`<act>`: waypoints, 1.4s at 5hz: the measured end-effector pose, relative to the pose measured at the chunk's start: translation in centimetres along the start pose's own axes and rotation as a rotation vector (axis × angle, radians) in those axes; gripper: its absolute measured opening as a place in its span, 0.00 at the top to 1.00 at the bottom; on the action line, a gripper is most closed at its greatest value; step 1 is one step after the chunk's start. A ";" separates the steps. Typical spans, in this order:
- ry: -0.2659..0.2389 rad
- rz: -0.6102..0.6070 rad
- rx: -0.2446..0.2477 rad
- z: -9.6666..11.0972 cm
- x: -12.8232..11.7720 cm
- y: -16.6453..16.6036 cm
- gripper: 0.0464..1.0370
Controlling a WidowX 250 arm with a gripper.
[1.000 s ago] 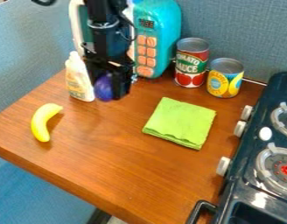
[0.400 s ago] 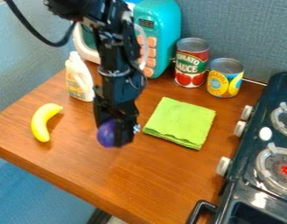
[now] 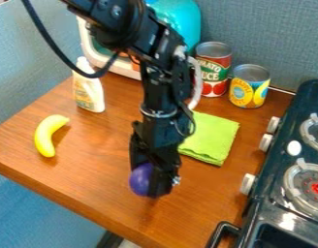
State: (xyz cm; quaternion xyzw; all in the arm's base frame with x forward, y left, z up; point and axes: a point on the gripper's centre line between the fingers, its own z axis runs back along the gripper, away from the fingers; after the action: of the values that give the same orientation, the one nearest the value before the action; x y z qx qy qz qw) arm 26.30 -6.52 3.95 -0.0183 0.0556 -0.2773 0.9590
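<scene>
- Purple ball (image 3: 141,180) sits at the near part of the table (image 3: 103,191); it has just come nearer from beside the bottle, passing left of the cloth.
- Tool (image 3: 153,186) is clamped on the ball; the two have travelled together, so I judge the carry well along, with the release yet to be done; whether the ball touches the wood, I cannot tell.
- Arm (image 3: 163,99) has swung nearer and rightward with them; it now hides part of the cloth and part of the toy microwave.
- Counted from near to far: one ball; one stove (image 3: 262,218) on the right, showing two burners, three pale knobs along its side and one white knob on top; one yellow banana (image 3: 47,136) at the left; one folded green cloth (image 3: 213,138) beyond the ball, to the right.
- Farther back: one pale bottle (image 3: 89,92); two cans, one red and green (image 3: 213,72), one yellow and blue (image 3: 249,89); one teal toy microwave (image 3: 180,19) behind the arm.
</scene>
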 end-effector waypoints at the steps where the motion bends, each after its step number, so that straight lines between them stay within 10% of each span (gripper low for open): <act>1: 0.021 -0.038 -0.006 -0.9 0.5 -1.4 0.21; 7: 0.082 0.004 0.036 -2.1 2.9 -0.5 0.04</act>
State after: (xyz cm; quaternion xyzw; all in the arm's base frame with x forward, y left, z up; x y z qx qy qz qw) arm 28.24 -8.51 1.61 0.0106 0.0901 -0.2769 0.9566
